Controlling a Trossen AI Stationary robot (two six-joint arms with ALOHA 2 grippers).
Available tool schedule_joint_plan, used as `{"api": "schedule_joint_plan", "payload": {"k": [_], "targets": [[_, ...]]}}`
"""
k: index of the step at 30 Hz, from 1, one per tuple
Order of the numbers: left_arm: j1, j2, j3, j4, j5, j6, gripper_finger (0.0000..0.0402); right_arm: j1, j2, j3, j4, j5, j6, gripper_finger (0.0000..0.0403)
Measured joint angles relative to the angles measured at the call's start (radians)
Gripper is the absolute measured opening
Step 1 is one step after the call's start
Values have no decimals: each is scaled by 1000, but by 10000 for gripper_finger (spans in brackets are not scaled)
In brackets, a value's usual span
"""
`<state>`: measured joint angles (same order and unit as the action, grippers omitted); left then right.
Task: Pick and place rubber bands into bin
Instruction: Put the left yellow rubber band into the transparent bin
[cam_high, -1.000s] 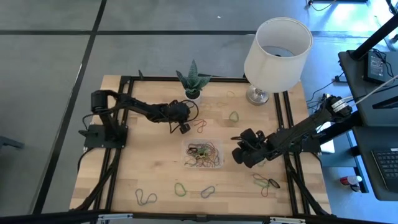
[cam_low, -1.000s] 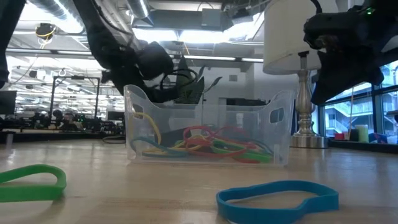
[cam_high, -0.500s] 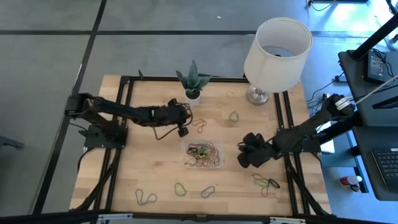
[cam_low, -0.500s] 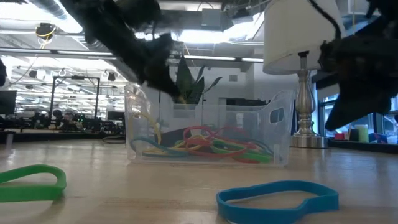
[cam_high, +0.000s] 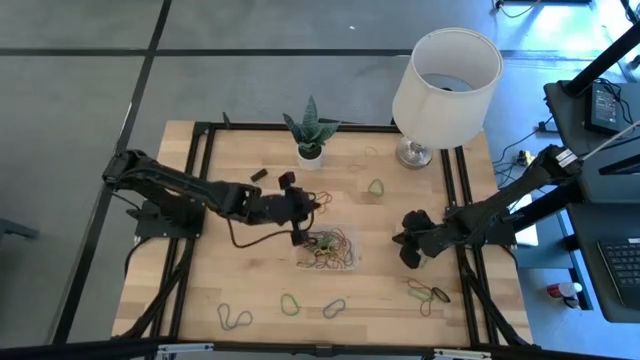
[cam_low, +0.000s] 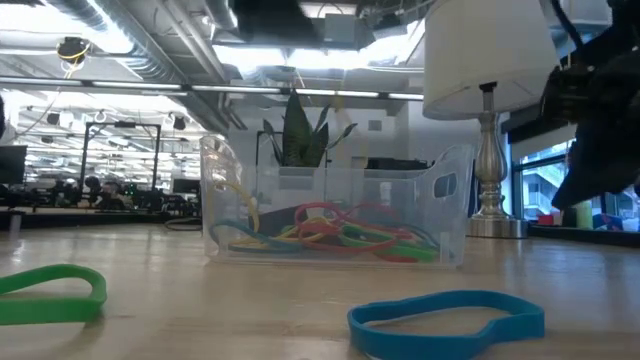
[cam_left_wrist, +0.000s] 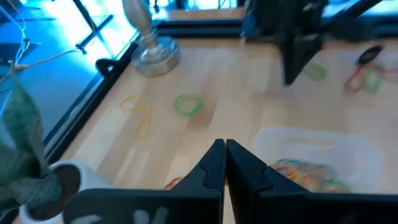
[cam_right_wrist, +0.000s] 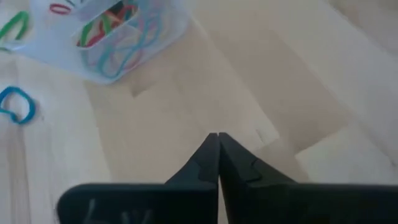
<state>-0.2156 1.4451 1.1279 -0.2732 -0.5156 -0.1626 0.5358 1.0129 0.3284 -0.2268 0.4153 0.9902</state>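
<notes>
A: Left claw (cam_high: 299, 233) state?

B: Clenched, fingertips pressed together in its wrist view, nothing visible between them. It hangs at the far-left corner of the clear bin (cam_high: 327, 249), which already holds a tangle of rubber bands (cam_high: 328, 246).

A: Right claw (cam_high: 412, 252)?

B: Also clenched, empty as far as its wrist view shows. It sits off the bin's right side, bare desk (cam_high: 250, 270) between them.

A: What does the next pick turn on?

B: Probably the loose cluster (cam_high: 428, 293) of green and red bands, just past the right claw toward the desk's front-right corner. The right arm is clearly nearer. The cluster's long axis runs roughly along the front edge.

A: Others?

B: Green loop (cam_high: 376, 186) near the lamp base (cam_high: 413, 152), behind the right claw. Three more along the front: green band (cam_high: 235, 318), green band (cam_high: 290, 303), blue band (cam_high: 334, 307), closer to the left claw.

A: Room?

B: Open wood around the cluster, but the black frame rail (cam_high: 470, 290) runs close on its far side.
</notes>
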Motion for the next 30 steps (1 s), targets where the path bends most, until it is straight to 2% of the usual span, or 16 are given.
{"api": "schedule_joint_plan", "payload": {"k": [7, 15, 25, 30], "targets": [[-125, 97, 136, -17, -55, -71, 2, 0, -59, -8, -3, -29, -99, 5], [-197, 258, 170, -27, -59, -288, 2, 0, -66, -8, -1, -96, -137, 5], [-221, 429, 169, -95, 52, -572, 2, 0, -67, -8, -1, -106, -162, 5], [-218, 461, 169, -98, 106, -602, 2, 0, -67, -8, 0, -107, -162, 5]]}}
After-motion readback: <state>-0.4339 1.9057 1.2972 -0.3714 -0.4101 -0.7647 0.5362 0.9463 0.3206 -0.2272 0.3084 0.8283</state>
